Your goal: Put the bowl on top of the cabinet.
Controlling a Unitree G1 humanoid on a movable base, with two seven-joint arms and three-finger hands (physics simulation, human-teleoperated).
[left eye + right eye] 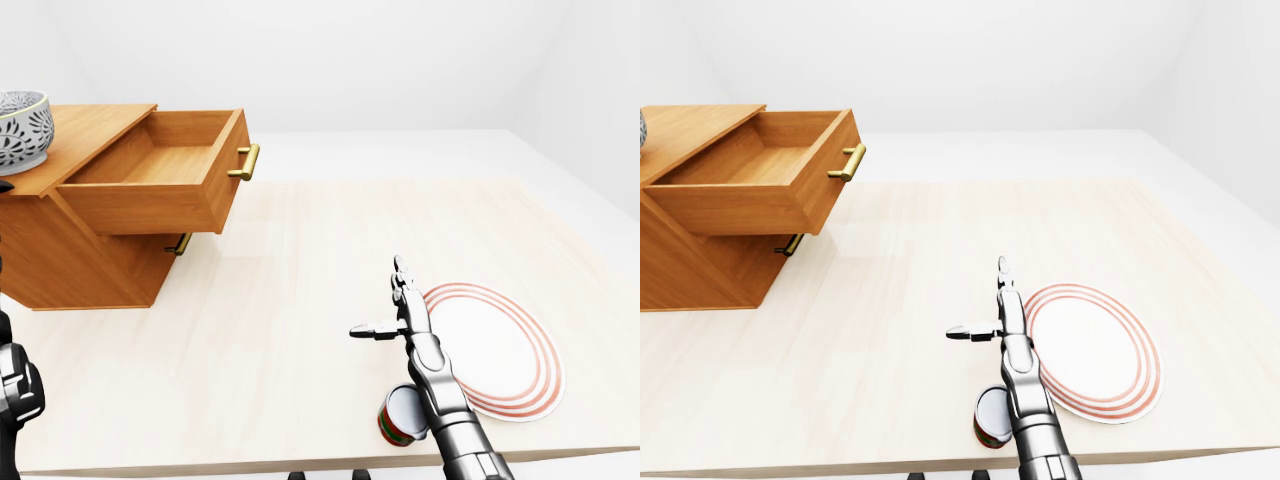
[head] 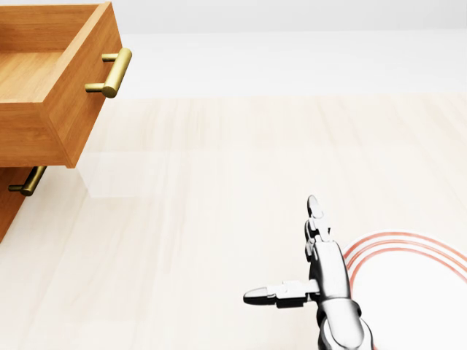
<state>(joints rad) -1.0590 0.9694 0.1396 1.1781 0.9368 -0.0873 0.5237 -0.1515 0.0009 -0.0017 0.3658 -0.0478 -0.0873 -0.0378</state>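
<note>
**Bowl sits on the cabinet top; right hand open over the table**

The bowl point(image 1: 20, 128) stands upright on top of the cabinet point(image 1: 70, 250), at the far left edge of the left-eye view. It is pale grey with a speckled, solid wall and is partly cropped by the frame.

The right hand point(image 1: 398, 310) hovers above the table point(image 1: 300, 300), fingers stretched straight and apart, thumb out to the left, holding nothing. The left hand point(image 1: 18, 390) shows only as a dark shape at the lower left; its fingers' state cannot be told.

The cabinet's upper drawer point(image 1: 160, 180) is pulled out, with a brass handle point(image 1: 246, 162). A red-ringed plate point(image 1: 495, 350) lies just right of the right hand, and a can point(image 1: 402, 415) lies beside the forearm.
</note>
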